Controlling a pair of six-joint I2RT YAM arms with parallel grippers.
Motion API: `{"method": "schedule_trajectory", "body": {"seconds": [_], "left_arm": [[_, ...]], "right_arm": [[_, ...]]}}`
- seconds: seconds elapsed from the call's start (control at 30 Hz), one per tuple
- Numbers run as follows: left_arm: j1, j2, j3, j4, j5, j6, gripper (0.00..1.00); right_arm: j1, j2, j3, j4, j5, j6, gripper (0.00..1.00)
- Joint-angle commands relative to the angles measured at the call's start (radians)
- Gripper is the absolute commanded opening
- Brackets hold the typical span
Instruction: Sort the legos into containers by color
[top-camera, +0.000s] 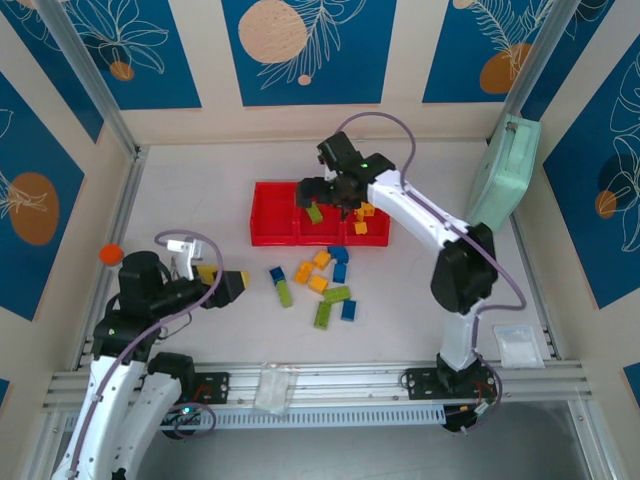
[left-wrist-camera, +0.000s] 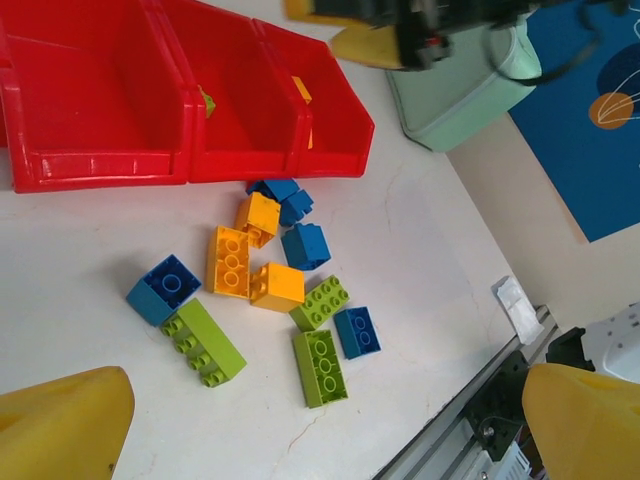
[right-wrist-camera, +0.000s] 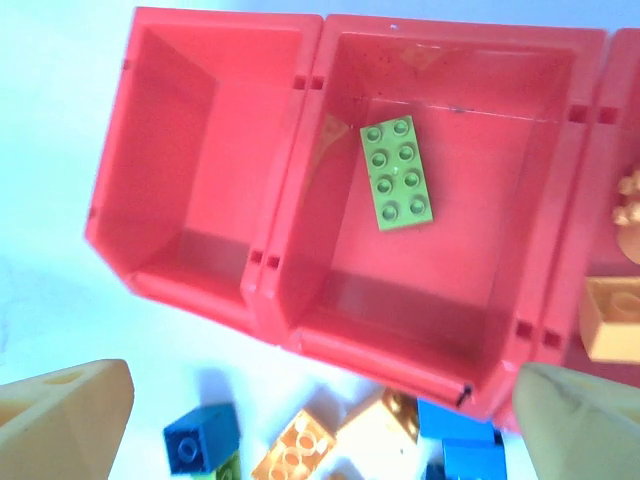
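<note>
Overhead, the right gripper (top-camera: 328, 198), jaws wide and empty, is hovering over the middle of the containers (right-wrist-camera: 300, 200) at upper centre, a green brick (right-wrist-camera: 399, 172) lying inside; crowded legos (top-camera: 318, 283) below are likely inviting a double grab.

White table (top-camera: 190, 195): red containers (top-camera: 270, 232) mid-table, toward the far edge. Loose legos (top-camera: 320, 283) clustered just nearer, centre. Mint-green case (top-camera: 505, 175) at right edge. Clear bag (top-camera: 518, 345) by near-right corner.
</note>
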Motion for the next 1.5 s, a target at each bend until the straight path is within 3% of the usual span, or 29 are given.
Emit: {"method": "schedule_trajectory", "body": {"seconds": [0.0, 0.13, 0.3, 0.6, 0.8, 1.07, 1.47], "left_arm": [[-0.008, 0.007, 0.014, -0.021, -0.022, 0.013, 0.99], [-0.009, 0.01, 0.014, -0.025, -0.031, 0.014, 0.99], [-0.008, 0.011, 0.015, -0.028, -0.036, 0.014, 0.99], [-0.015, -0.006, 0.017, -0.041, -0.054, 0.016, 0.99], [-0.02, 0.006, 0.019, -0.043, -0.054, 0.019, 0.99], [-0.023, -0.037, 0.023, -0.057, -0.081, 0.022, 0.99], [-0.044, -0.074, 0.028, -0.066, -0.101, 0.023, 0.99]], "right_arm": [[0.01, -0.127, -0.112, -0.015, 0.02, 0.062, 0.97], [0.011, -0.269, -0.284, -0.055, 0.063, 0.192, 0.91], [0.097, -0.438, -0.528, -0.083, 0.079, 0.337, 0.89], [0.215, -0.543, -0.835, -0.067, 0.017, 0.508, 0.89], [0.274, -0.472, -0.856, -0.038, 0.008, 0.529, 0.85], [0.307, -0.277, -0.741, -0.068, 0.009, 0.394, 0.81], [0.302, -0.179, -0.741, -0.027, 0.023, 0.383, 0.57]]}}
